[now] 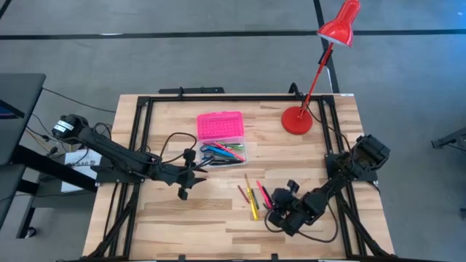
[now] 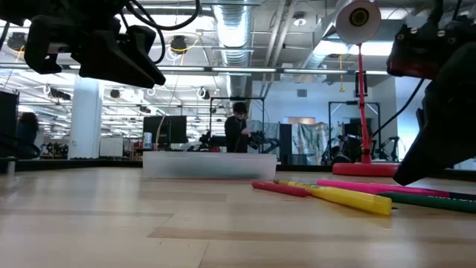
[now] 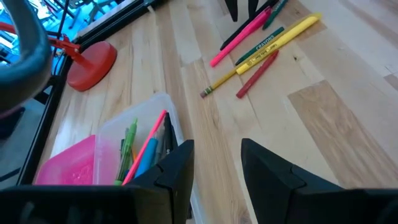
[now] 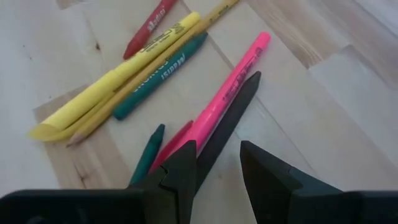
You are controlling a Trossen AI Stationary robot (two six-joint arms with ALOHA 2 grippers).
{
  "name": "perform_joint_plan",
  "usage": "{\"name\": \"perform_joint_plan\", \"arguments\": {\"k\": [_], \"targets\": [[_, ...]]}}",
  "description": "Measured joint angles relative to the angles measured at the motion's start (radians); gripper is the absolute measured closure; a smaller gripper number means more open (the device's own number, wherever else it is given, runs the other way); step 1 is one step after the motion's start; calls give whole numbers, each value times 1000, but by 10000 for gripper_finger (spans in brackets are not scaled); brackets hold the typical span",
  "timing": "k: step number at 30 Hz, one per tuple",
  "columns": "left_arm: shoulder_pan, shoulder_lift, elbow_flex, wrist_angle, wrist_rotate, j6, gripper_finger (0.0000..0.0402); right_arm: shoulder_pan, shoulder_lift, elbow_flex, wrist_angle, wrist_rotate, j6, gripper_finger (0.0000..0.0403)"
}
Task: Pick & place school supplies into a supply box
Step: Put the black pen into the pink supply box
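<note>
The supply box stands open at mid-table: its pink lid (image 1: 220,125) lies behind the clear base (image 1: 224,153), which holds several pens (image 3: 146,152). Loose school supplies lie on the wood to the base's near right: a pink highlighter (image 4: 239,74), a black pen (image 4: 233,115), a yellow marker (image 4: 106,87), green (image 4: 161,78) and red (image 4: 149,25) crayons and a pencil. My right gripper (image 4: 217,165) is open and low over the near ends of the black pen and pink highlighter. My left gripper (image 3: 217,162) hovers open beside the clear base, with nothing between its fingers. My right gripper slants down from the table's right over the near ends of the black pen (image 4: 214,146) and the pink highlighter, with a finger (image 4: 180,171) on either side of the pen. I cannot tell whether the fingers touch them. All the supplies lie flat on the table.
A red desk lamp stands on its round base (image 1: 296,120) at the far right, its arm leaning out over the table's far edge. A black frame runs along the table's edges. Bare wood lies along the near side and on the left.
</note>
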Motion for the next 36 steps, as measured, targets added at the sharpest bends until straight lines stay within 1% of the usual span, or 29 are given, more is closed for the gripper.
{"name": "perform_joint_plan", "arguments": {"k": [15, 22, 24, 26, 30, 32, 36], "targets": [[0, 0, 0, -4, 0, 0, 274, -8, -1, 0, -56, -53, 59, 287], [0, 0, 0, -4, 0, -2, 274, -9, -5, 3, -163, -124, 199, 309], [0, 0, 0, -4, 0, -2, 274, -11, -6, 4, -187, -143, 218, 316], [0, 0, 0, -4, 0, -2, 274, -18, -7, 5, -199, -164, 215, 324], [0, 0, 0, -4, 0, -2, 274, -41, -8, 5, -201, -207, 146, 339], [0, 0, 0, -5, 0, -5, 274, -59, -9, 5, -203, -253, 105, 346], [0, 1, 0, -11, 0, -9, 274, -113, -27, 7, -204, -379, 26, 359]]}}
